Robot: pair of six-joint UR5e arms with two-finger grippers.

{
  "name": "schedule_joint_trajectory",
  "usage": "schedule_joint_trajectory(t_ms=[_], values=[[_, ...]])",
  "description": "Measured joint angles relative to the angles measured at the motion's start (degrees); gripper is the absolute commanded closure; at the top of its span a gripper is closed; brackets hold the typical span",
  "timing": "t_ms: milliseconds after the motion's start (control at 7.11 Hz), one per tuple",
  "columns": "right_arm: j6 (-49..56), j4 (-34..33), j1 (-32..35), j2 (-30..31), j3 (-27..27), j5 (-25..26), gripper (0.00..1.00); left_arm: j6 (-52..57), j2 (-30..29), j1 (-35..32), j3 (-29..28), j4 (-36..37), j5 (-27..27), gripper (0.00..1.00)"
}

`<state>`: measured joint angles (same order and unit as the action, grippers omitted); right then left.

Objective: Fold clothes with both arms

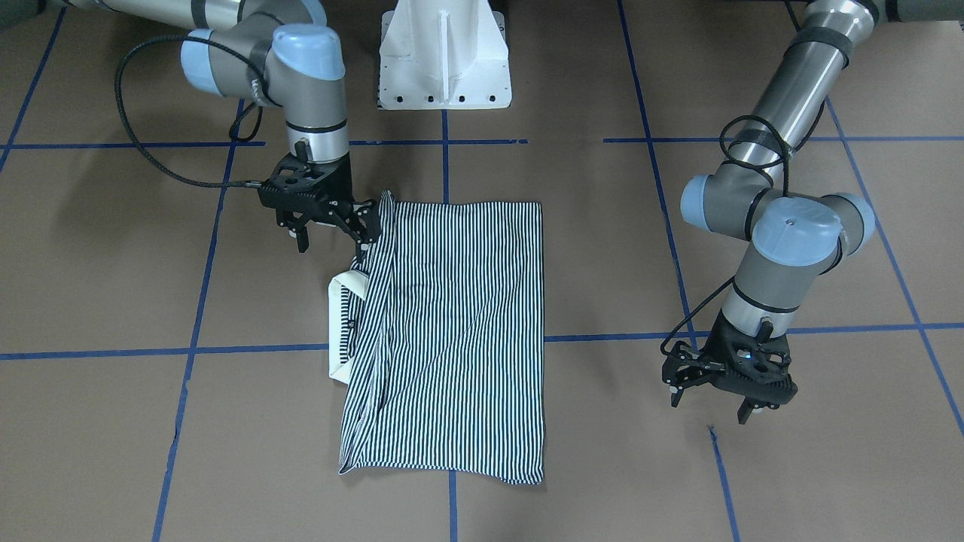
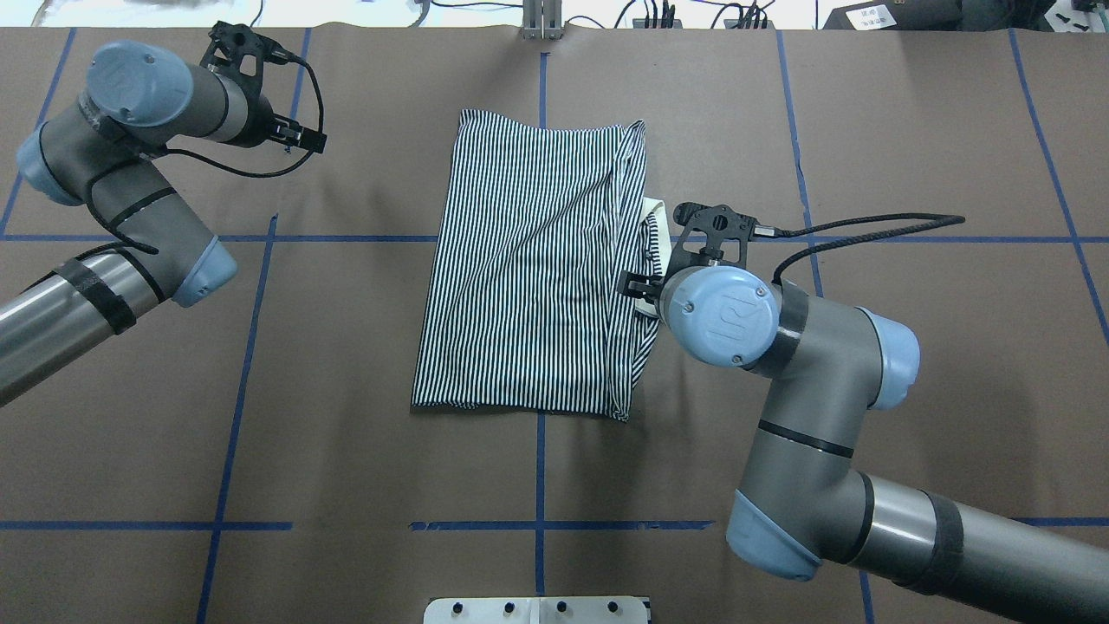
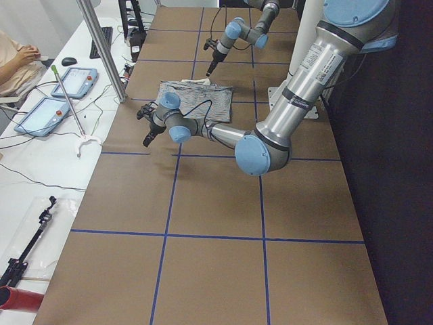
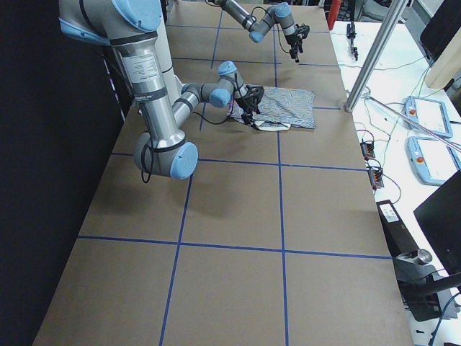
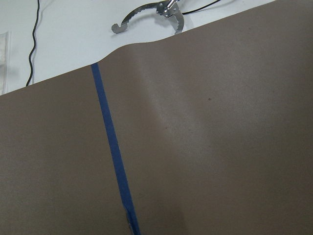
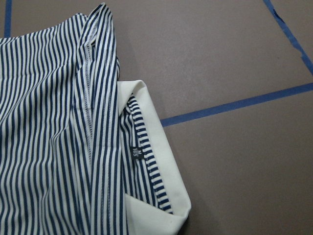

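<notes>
The striped polo shirt (image 1: 452, 324) lies flat on the brown table, folded into a tall rectangle. Its white collar (image 1: 343, 290) sticks out on the side facing my right arm. The right wrist view shows the collar (image 6: 156, 147) with a small size label inside it, beside the stripes (image 6: 49, 147). My right gripper (image 1: 334, 239) is open and empty, just over the shirt's corner next to the collar. My left gripper (image 1: 709, 406) is open and empty, hanging over bare table well away from the shirt (image 2: 528, 277). The left wrist view shows table, tape and part of the white bench with the metal hook tool.
The white pedestal base (image 1: 444, 60) stands at the robot's side of the table. Blue tape lines (image 1: 188, 350) grid the brown surface. Beyond the table's far edge is a white bench with a metal hook tool (image 5: 146, 14), tablets (image 3: 40, 115) and a seated person (image 3: 13, 61).
</notes>
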<state>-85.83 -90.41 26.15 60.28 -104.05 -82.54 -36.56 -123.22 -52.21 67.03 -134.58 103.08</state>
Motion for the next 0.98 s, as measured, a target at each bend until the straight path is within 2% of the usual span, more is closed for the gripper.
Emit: schedule_joint_trajectory(t_ms=[141, 281, 422, 844, 985], values=[[1.33, -5.58, -0.83, -3.01, -0.44, -1.06, 0.00, 0.00, 0.27, 0.00, 0.34, 0.01, 0.30, 0.00], [3.48, -8.11, -2.36, -4.67, -0.52, -1.54, 0.14, 0.00, 0.37, 0.01, 0.53, 0.01, 0.40, 0.00], [5.81, -9.31, -4.28, -5.51, -0.39, -1.80, 0.47, 0.00, 0.40, 0.04, 0.60, 0.03, 0.44, 0.00], [14.18, -12.78, -10.26, -5.68, 0.04, -1.91, 0.60, -0.02, 0.42, 0.12, 0.67, 0.08, 0.46, 0.00], [15.04, -13.13, -11.38, -5.54, 0.09, -1.86, 0.67, -0.23, 0.38, 0.18, 0.76, 0.05, 0.46, 0.00]])
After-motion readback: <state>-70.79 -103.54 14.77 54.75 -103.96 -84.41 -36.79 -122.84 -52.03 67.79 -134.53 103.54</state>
